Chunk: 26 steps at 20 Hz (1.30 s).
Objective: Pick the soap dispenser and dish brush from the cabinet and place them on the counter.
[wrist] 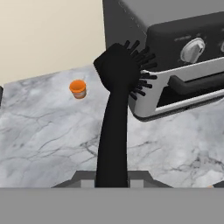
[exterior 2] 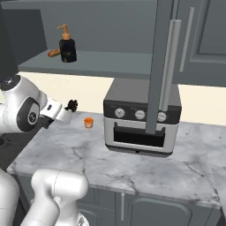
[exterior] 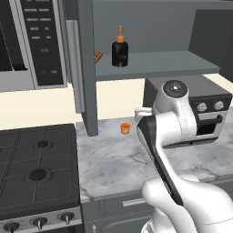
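Where cabinet stands open, veined counter

Your 2 base cameras sit behind the arm, left and right, looking forward and down; both share the grey-white veined marble counter, the small orange cup and the grey-blue open wall cabinet. Your hand camera looks close along the slim black bristled dish brush, low over that counter toward the dark countertop oven
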### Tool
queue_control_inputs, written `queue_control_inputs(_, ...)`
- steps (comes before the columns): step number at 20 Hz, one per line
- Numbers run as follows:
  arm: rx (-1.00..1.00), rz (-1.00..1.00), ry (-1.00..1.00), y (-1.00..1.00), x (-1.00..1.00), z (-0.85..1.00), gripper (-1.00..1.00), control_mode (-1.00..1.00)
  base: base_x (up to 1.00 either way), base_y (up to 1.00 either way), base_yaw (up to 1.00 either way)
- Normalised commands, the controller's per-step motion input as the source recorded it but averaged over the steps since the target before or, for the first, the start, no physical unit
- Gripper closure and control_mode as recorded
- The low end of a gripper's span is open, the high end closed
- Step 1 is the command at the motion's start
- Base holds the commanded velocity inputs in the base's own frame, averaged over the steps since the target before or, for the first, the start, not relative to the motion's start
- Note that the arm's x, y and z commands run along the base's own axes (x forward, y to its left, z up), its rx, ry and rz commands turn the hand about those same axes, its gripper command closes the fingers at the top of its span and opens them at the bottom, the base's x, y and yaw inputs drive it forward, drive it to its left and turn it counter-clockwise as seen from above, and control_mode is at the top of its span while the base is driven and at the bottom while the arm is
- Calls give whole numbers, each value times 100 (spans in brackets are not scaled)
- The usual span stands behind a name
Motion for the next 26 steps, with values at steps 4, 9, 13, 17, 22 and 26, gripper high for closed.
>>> queue_control_inputs(4,3,0,-2,-9,0,-59,100,-100,0,0,0)
queue_control_inputs(9,1,0,-3,-3,0,-54,100,-100,0,0,0)
queue_control_inputs(13,0,0,-4,0,0,-50,100,-100,0,0,0)
queue_control_inputs(17,2,0,-4,0,0,-44,100,-100,0,0,0)
queue_control_inputs(22,6,0,-5,-5,0,-56,100,-100,0,0,0)
queue_control_inputs(26,4,0,-7,-6,1,-61,100,-100,0,0,0)
